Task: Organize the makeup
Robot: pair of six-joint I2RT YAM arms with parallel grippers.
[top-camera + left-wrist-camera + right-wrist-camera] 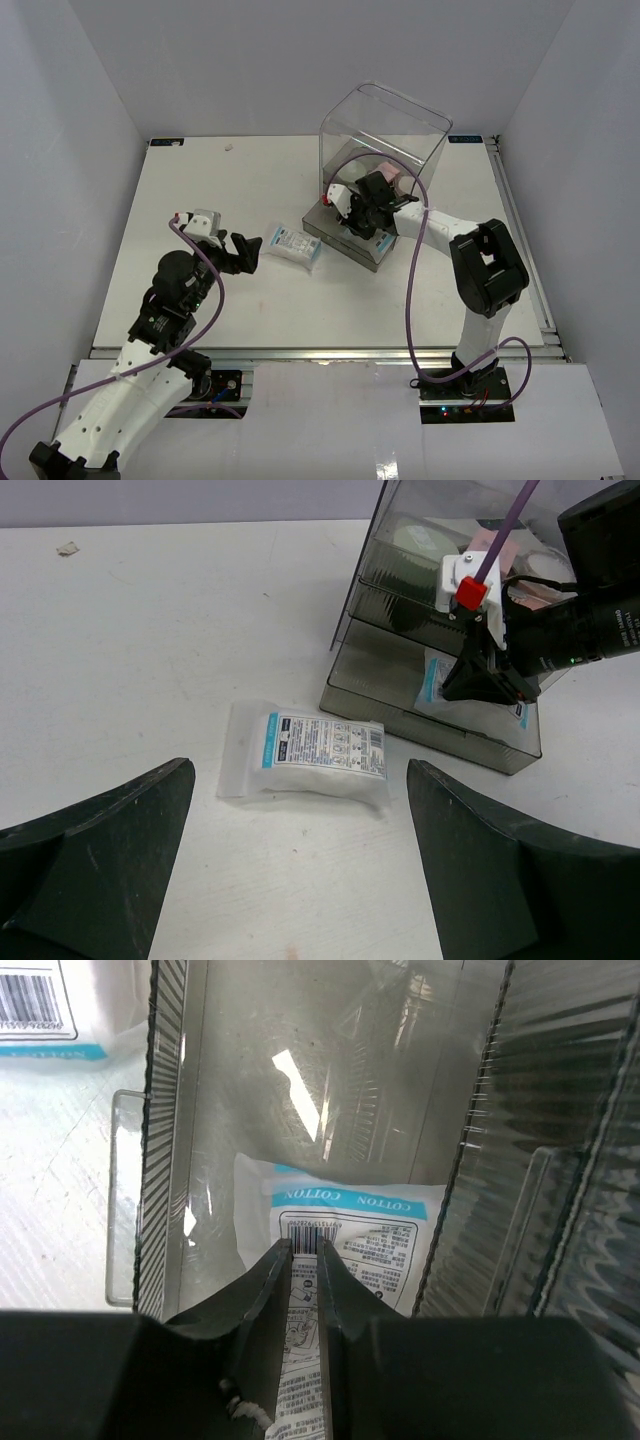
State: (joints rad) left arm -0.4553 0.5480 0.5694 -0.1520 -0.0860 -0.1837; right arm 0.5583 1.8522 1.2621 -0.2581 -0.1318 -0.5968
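Counter (200, 180): clear box (385, 125) at 1 o'clock, bottom drawer (380, 685) pulled out. Right gripper (305, 1290) nearly shut, starting to open over drawer sachet (380, 1230), inside that drawer. Left gripper (247, 252) wide open; loose sachet (310, 752) flat on counter, at box's 8 o'clock.

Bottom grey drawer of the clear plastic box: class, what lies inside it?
One white-blue plastic cotton sachet, lying flat under the right hand's fingertips. The hand covers its near end; anything beneath cannot be seen.
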